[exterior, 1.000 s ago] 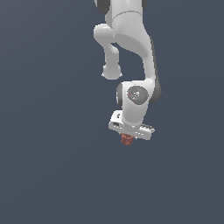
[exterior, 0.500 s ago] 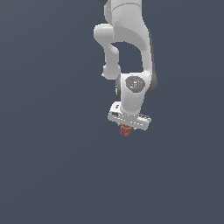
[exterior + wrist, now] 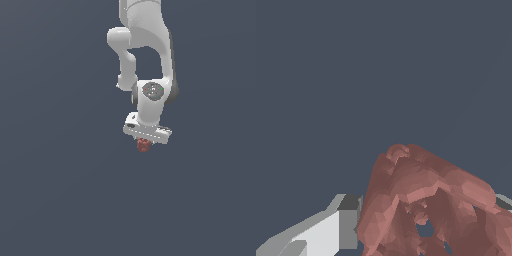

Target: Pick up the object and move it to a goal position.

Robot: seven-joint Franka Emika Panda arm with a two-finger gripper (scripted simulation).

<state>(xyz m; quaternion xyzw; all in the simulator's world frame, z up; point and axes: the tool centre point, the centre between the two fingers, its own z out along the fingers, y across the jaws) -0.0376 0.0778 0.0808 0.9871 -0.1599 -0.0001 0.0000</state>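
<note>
Both renders are evenly and softly lit, with a flat slate-blue backdrop that carries no cast shadows and no glare. The white arm (image 3: 150, 60) shades gently from bright to pale grey on its undersides (light seems to fall from above). Edges are sharp, slightly jagged, with no blur or lens distortion. In the wrist view the dark-red object (image 3: 426, 205) shows faceted shading, darker in its hollows.

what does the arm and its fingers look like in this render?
The arm is glossy white with rounded, bulbous links and dark grey seams at the joints. A round grey cap with small red and green marks sits on the wrist joint. The hand is a flat white block. In the wrist view, one of the fingers is white with a dark grey tip. No cables visible.
</note>
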